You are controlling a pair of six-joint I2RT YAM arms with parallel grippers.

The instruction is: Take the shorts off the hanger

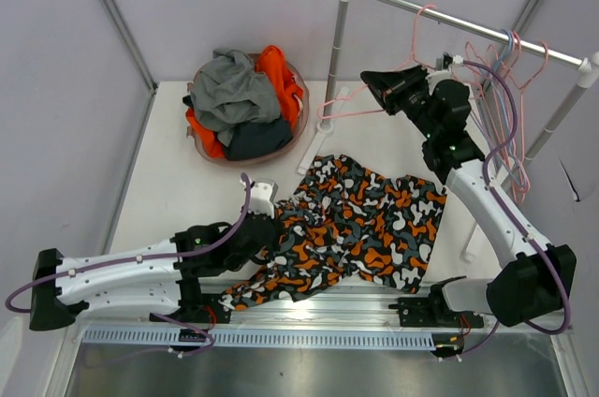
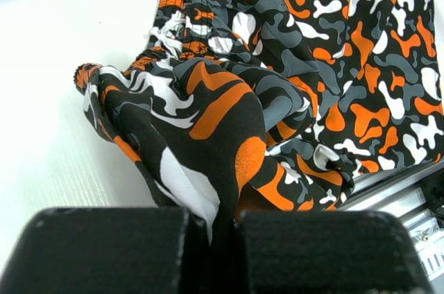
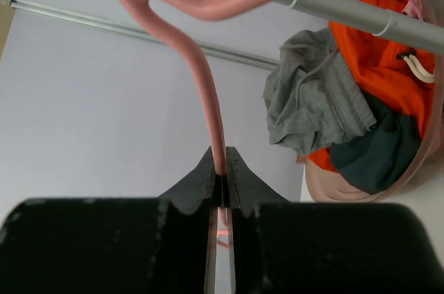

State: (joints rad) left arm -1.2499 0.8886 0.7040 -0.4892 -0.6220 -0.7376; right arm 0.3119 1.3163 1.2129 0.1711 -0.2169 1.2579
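Inspector: The patterned shorts (image 1: 360, 224) lie spread on the white table (image 1: 178, 196), off the pink hanger (image 3: 202, 86); fabric light, limp, probably slippery; best taken at a bunched fold.

Clerk: Claws?

Inspector: The left gripper (image 2: 220, 225) is pinched tight on a fold; the right gripper (image 3: 221, 176) is clamped on the hanger wire; a basket (image 1: 200, 147) sits at the far edge.

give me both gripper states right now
left gripper: shut on the shorts
right gripper: shut on the hanger
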